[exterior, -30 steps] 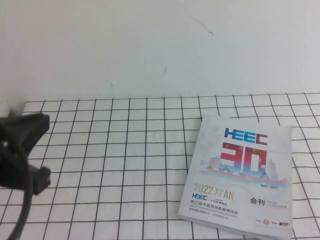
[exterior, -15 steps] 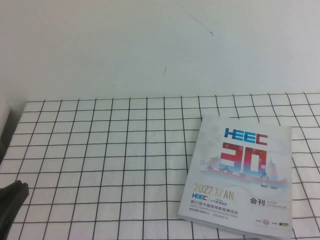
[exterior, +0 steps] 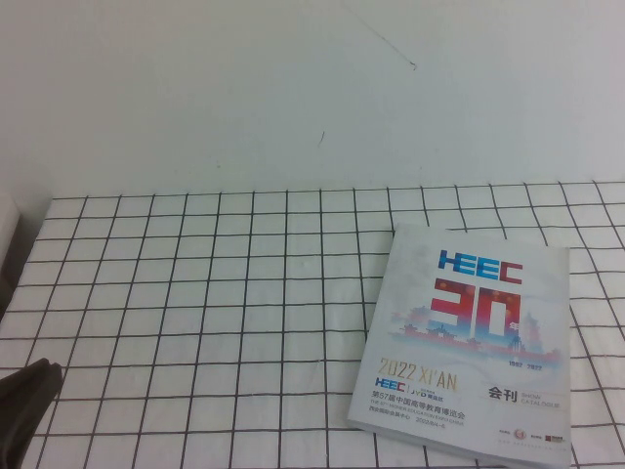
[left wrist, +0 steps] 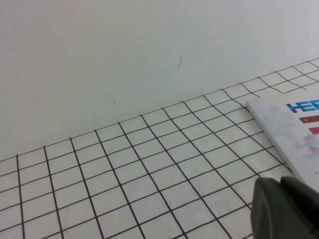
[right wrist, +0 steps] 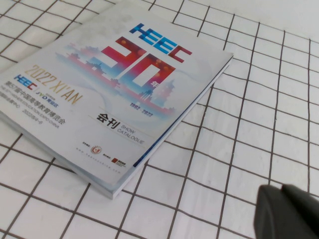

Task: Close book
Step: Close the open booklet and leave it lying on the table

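Left gripper (exterior: 27, 396) sits at the near-left corner, right gripper (right wrist: 288, 209) beside the book (exterior: 464, 342). Both are pinched together and empty. Book lies shut, so the task looks done.

Smooth paper book (exterior: 464, 342) on matt, faintly creased cloth (exterior: 195, 293) (black grid printed).

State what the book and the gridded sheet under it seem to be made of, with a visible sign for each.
Book: paper, with a smooth printed cover, perhaps card; layered page edges show along its side. Sheet: probably matte cloth; its grid lines waver slightly. Left tool: at the sheet's near left corner. Right tool: over the sheet beside the book.
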`<action>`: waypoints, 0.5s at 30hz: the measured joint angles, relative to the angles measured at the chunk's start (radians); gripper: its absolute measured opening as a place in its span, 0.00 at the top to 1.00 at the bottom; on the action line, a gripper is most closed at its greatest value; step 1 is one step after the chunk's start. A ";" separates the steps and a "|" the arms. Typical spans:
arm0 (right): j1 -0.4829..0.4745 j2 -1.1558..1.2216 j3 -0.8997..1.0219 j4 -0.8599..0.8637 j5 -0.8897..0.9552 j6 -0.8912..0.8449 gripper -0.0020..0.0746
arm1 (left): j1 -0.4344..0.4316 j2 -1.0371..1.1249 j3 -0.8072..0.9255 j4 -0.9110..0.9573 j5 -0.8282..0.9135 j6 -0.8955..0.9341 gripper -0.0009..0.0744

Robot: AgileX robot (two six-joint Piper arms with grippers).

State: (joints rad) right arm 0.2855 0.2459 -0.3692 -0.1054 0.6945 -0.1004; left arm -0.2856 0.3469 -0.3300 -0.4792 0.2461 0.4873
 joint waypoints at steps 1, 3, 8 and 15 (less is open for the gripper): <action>0.000 0.000 0.000 0.000 0.002 0.000 0.98 | 0.000 0.000 0.000 0.000 0.000 0.000 0.99; 0.000 0.000 0.000 0.000 0.002 0.000 0.98 | 0.000 0.000 0.001 0.000 0.000 0.000 0.99; 0.000 0.000 0.000 0.000 0.002 0.000 0.98 | 0.000 0.000 0.001 0.000 0.000 0.004 0.99; 0.000 0.000 0.000 0.000 0.002 0.000 0.98 | 0.042 -0.015 0.100 0.015 -0.092 0.004 0.99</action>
State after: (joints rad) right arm 0.2855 0.2459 -0.3692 -0.1054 0.6962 -0.1004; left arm -0.2432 0.3319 -0.2304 -0.4646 0.1541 0.4917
